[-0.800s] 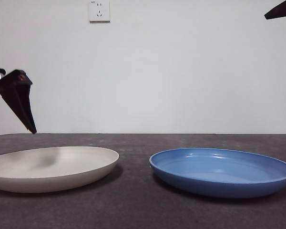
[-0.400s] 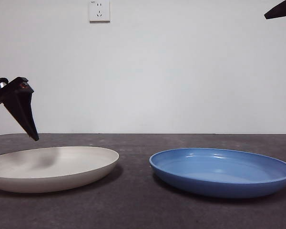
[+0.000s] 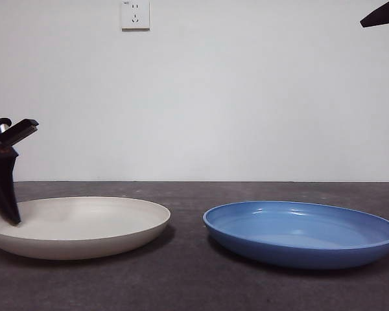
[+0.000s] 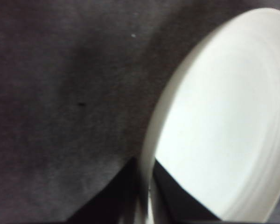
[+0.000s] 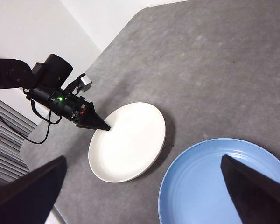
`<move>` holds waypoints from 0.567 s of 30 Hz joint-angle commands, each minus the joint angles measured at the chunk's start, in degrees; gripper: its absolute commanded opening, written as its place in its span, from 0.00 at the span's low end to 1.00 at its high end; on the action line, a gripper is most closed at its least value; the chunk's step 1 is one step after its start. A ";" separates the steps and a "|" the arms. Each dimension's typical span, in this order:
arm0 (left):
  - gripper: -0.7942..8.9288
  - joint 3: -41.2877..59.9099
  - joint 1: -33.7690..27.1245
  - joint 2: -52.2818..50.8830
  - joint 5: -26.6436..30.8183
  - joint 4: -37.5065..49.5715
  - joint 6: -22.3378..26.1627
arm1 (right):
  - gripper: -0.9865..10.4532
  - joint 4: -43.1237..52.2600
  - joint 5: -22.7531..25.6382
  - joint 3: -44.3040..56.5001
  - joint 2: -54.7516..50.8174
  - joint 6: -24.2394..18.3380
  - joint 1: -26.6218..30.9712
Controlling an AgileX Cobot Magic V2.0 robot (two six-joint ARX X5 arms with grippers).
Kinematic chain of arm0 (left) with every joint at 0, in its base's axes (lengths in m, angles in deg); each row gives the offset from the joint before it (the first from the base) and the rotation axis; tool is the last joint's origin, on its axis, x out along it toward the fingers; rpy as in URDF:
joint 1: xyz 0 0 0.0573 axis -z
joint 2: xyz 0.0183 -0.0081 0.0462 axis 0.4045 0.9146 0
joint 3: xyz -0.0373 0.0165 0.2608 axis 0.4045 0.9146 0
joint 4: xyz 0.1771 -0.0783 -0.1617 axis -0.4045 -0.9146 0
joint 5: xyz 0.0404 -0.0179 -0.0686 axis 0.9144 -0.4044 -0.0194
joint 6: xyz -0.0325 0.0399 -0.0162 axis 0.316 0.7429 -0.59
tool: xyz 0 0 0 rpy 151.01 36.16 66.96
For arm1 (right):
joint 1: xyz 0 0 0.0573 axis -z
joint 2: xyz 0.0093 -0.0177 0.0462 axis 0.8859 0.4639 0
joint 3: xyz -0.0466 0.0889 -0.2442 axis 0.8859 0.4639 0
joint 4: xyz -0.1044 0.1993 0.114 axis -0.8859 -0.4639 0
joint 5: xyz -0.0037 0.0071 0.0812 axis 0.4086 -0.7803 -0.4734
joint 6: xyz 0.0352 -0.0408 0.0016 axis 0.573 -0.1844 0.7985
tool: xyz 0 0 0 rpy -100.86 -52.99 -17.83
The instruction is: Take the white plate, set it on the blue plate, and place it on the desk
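Desk (image 3: 188, 285): flat, matte, dark grey-brown, faintly speckled; carries both plates, which lie side by side and apart.
Blue plate (image 3: 302, 233): glossy medium blue, round, wide and shallow, low curved rim with highlights; sits flat at 3 o'clock from the white plate; nothing touches it.
White plate (image 3: 78, 227): matte cream-white, round, wide and shallow, plain low curved rim; rests on the desk at 9 o'clock from the blue plate; its outer edge, on the side away from the blue plate, sits in the left gripper.
Left gripper (image 3: 6, 206): black, pointed jaws; at the 9 o'clock edge of the white plate in the front view; in the left wrist view the two jaws straddle the rim (image 4: 147, 177), one outside over the desk, one inside over the plate's bowl; the gap is narrow, about the rim's thickness, and the jaws appear to touch the rim; from the right wrist view its tip (image 5: 105, 127) meets the plate's edge.
Right gripper (image 5: 144, 196): black jaws spread wide, holding nothing; hangs high above the desk, over the blue plate (image 5: 224, 186); shows in the front view only as a black tip (image 3: 382, 13) at the 1 o'clock corner.
Wall (image 3: 246, 97): plain white, behind the desk; a white socket (image 3: 135, 14) at 12 o'clock.
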 commanded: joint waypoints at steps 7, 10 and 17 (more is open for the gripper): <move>0.09 -4.79 0.17 0.87 3.74 -4.39 -0.13 | 0.61 -2.95 4.46 -1.62 -0.46 -0.98 -0.13; 0.09 -9.27 1.79 0.85 3.69 -7.32 -2.97 | 0.61 -5.57 6.34 -2.34 -1.79 -2.29 -0.04; 0.09 -19.96 10.08 0.87 3.69 -12.07 -7.06 | 0.61 -13.55 7.63 -3.78 -5.29 -4.31 0.33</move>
